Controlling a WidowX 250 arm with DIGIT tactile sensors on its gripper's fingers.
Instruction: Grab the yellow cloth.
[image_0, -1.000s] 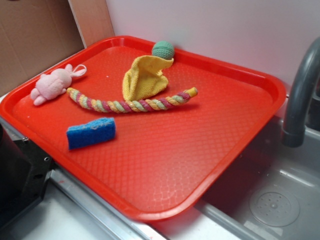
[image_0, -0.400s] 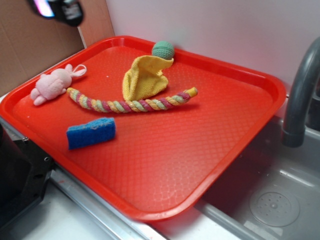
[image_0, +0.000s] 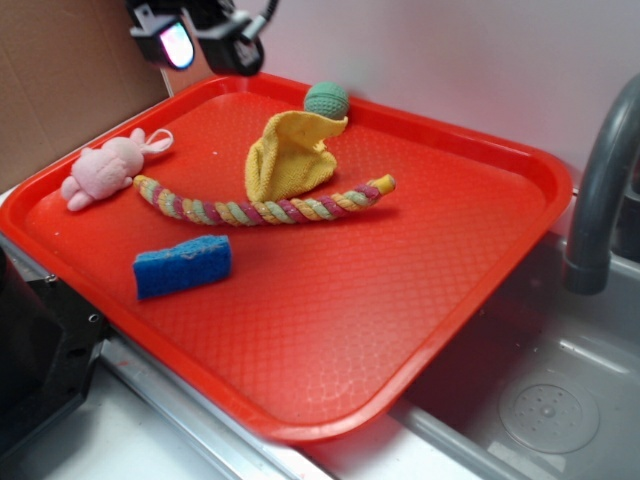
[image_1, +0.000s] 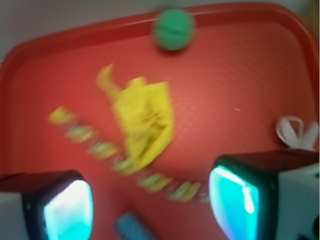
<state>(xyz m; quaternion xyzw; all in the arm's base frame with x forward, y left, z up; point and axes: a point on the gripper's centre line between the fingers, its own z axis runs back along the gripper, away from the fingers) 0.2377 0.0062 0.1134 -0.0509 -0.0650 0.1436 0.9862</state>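
The yellow cloth lies bunched in a peaked heap on the red tray, just in front of the green ball. In the blurred wrist view the yellow cloth sits mid-frame, beyond the jaws. My gripper hangs high over the tray's back left corner, well left of the cloth and above it. It is open, and between its two cyan-lit fingers part of the rope and the blue sponge show on the tray far below.
A braided rope of yellow, pink and green lies in front of the cloth. A blue sponge sits nearer the front, a pink plush bunny at the left. A grey faucet and sink stand right of the tray.
The gripper has come into view at the top left and moved right and slightly down, toward the tray's back corner. The cloth and the other things have not moved.
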